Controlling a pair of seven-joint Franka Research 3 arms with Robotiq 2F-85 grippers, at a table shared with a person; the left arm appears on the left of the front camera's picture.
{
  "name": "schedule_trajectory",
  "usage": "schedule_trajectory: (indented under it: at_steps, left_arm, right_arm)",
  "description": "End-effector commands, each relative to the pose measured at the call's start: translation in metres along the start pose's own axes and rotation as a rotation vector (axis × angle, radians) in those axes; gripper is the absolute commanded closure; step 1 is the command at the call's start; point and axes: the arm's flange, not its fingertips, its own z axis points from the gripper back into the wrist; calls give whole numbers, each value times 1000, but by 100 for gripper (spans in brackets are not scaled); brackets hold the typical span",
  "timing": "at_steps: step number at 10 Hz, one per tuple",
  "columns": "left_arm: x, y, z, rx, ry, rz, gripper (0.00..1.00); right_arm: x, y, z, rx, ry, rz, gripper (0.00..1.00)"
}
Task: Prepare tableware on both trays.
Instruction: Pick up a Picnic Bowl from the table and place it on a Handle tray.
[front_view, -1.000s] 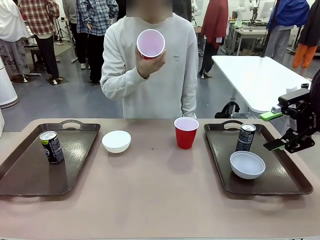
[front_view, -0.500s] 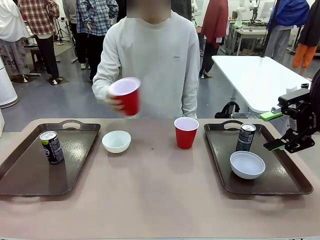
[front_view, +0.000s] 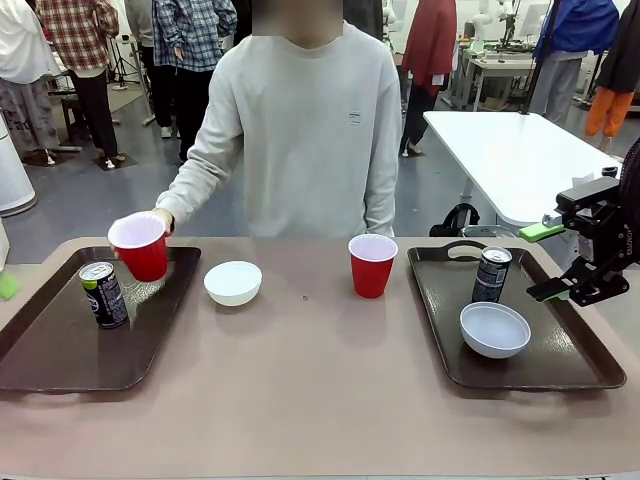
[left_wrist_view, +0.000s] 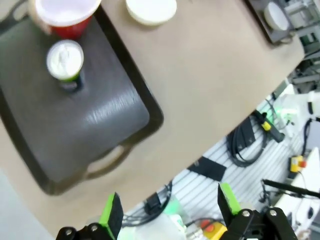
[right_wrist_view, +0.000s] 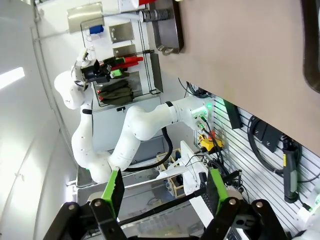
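Front view: the person's hand (front_view: 163, 218) grips the first red cup (front_view: 140, 247) upright over the far right part of the left tray (front_view: 60, 350), just beside the left can (front_view: 103, 294), which stands on that tray. Whether the cup's base touches the tray cannot be told. The first bowl (front_view: 233, 282) and the second red cup (front_view: 372, 265) stand on the bare tabletop (front_view: 320, 400) between the trays, well apart from each other. The right tray (front_view: 570, 365) carries the right can (front_view: 491, 274) at its far side and the second bowl (front_view: 494, 329) nearer the robot. The right gripper (front_view: 544, 261) hangs over the right edge of that tray, jaws spread and empty. Left wrist view: the left gripper (left_wrist_view: 170, 210) is released with nothing between its green pads. It sits beyond the tabletop edge and looks down on the left tray, the left can, the first red cup and the first bowl. Right wrist view: the right gripper's jaws stand apart and empty, with the tabletop and a dark tray edge at the upper right.
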Motion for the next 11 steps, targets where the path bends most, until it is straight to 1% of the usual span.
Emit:
schedule_trajectory:
  at_steps: [1, 2, 4, 5, 6, 7, 9, 11]
  left_arm:
    - [32, -6, -10, 43, 10, 17, 0]
    - [34, -1, -14, 40, -19, 37, 0]
    - [12, 6, -13, 66, -15, 65, 0]
    - [3, 10, -10, 58, -29, 69, 0]
    - [-3, 6, -9, 80, -57, 64, 0]
    - [0, 1, -8, 121, -74, 61, 0]
    - [26, -6, -8, 166, -41, 95, 0]
    - [80, -27, -25, 254, 50, 158, 0]
  right_arm:
    - [0, -1, -1, 26, -1, 17, 13]
    - [0, -1, -1, 26, -1, 17, 13]
    - [0, -1, -1, 26, -1, 17, 13]
    - [0, -1, -1, 26, -1, 17, 13]
    - [0, -1, -1, 26, -1, 17, 13]
    - [0, -1, -1, 26, -1, 17, 13]
    - [0, -1, -1, 26, -1, 17, 13]
    - [0, -1, -1, 26, -1, 17, 13]
